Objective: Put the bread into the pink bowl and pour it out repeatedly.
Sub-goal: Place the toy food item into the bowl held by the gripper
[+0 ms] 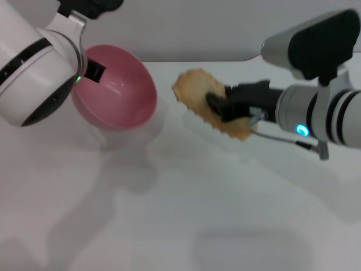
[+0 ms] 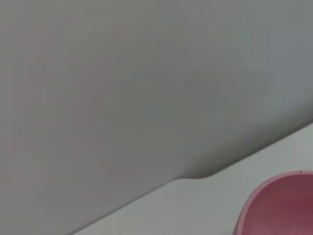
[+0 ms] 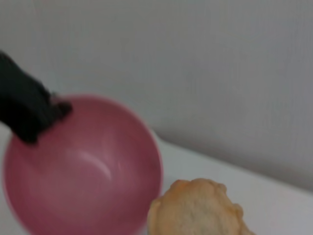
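Close to the head camera my left gripper (image 1: 95,70) holds the pink bowl (image 1: 121,93) by its rim, lifted and tipped so the empty inside faces the bread (image 1: 198,93). I judge this cycle is at the loading step: nothing is in the bowl yet. My right gripper (image 1: 217,104) is clamped on the bread, in the air just beside the bowl. It looks tan, with a ridged edge.

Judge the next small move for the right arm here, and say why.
Probably carry the bread further toward the robot's left until it is over the pink bowl's mouth, then let go. The right gripper is shut on the loaf in the air, beside the rim, while the left gripper holds the empty bowl tilted toward it.
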`<state>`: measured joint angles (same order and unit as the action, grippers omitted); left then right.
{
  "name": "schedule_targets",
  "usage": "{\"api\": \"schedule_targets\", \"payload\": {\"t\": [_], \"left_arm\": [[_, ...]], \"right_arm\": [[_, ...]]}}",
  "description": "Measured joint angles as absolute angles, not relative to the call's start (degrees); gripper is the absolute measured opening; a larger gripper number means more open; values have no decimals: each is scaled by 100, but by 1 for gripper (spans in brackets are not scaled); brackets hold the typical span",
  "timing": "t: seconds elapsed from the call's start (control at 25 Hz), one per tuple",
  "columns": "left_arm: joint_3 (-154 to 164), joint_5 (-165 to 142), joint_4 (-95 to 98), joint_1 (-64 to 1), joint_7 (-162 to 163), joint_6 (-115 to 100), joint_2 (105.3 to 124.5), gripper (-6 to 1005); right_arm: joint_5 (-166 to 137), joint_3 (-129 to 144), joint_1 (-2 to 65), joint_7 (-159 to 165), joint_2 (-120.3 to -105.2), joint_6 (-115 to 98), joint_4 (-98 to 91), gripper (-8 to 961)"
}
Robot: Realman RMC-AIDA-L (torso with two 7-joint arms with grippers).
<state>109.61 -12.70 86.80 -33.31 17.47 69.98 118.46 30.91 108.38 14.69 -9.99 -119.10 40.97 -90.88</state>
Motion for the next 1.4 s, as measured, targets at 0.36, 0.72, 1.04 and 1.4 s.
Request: {"api": "schedule_targets", "payload": {"t": [0.36, 0.72, 1.04, 1.4], "left_arm": [[11254, -612, 8523, -3295, 1746, 6521, 11846, 47], [11473, -139, 8534, -3361, 1748, 6142, 11857, 48], [11494, -58, 8554, -3375, 1730, 6078, 11851, 48], [11488, -76, 8561, -3384, 1730, 6068, 11838, 47]], "right_arm": [[2902, 10766, 1535, -992, -11906, 4214, -9737, 252], [2924, 10780, 1824, -988, -11900, 4033, -9229, 208], [3029, 10943, 1905, -981, -11909, 3874, -9118, 172], [2975, 11059, 1861, -1008, -11897, 3682, -8991, 415]]}}
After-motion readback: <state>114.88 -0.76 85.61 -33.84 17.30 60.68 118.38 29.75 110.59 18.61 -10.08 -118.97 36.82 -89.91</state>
